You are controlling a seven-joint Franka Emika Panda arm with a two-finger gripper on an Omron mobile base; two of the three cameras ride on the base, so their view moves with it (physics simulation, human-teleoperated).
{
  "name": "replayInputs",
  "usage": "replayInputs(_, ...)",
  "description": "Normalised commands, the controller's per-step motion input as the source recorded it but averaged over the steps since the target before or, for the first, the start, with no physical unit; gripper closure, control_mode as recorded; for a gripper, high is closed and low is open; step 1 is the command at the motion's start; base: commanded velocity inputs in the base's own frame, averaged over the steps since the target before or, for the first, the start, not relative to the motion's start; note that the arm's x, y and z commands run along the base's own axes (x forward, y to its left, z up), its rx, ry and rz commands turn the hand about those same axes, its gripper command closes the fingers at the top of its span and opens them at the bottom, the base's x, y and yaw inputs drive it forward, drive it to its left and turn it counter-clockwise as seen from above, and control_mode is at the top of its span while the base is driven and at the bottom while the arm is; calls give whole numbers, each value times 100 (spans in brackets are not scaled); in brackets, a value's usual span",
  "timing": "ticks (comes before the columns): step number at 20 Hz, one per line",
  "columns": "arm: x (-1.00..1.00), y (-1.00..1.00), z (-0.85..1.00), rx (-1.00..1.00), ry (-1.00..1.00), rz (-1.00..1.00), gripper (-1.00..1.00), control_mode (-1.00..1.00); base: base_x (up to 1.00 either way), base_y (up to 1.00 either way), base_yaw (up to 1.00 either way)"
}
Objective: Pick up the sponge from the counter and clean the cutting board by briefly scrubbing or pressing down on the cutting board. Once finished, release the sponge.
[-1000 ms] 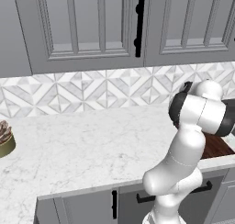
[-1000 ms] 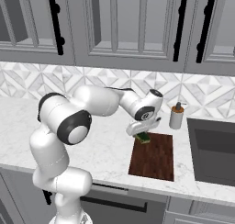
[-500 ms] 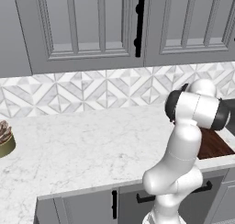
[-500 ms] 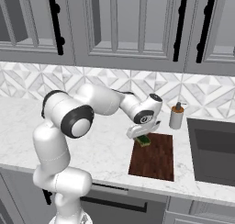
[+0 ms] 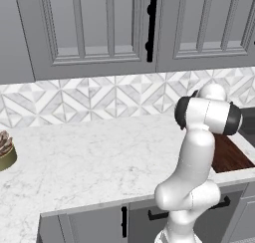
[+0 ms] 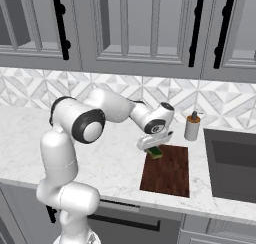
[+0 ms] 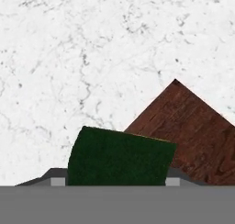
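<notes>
Dark green and spongy, the sponge (image 6: 155, 152) sits clamped between the jaws of the gripper (image 6: 154, 149), carried just above the far-left corner of the cutting board (image 6: 170, 174). It looks light and soft, likely to squash under pressure, so the grip across its short sides seems sensible. Around it spreads the white marble counter (image 6: 115, 160), with a soap dispenser (image 6: 192, 126) standing beyond the board.
</notes>
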Motion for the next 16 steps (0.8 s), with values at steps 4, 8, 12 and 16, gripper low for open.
replayInputs(4,26,1,-40,0,7,0,100,-100,0,0,0)
replayInputs(8,34,0,-32,0,3,0,100,-100,0,0,0)
replayInputs(12,36,0,-28,0,2,0,100,-100,0,0,0)
replayInputs(16,3,0,-34,0,3,0,100,-100,0,0,0)
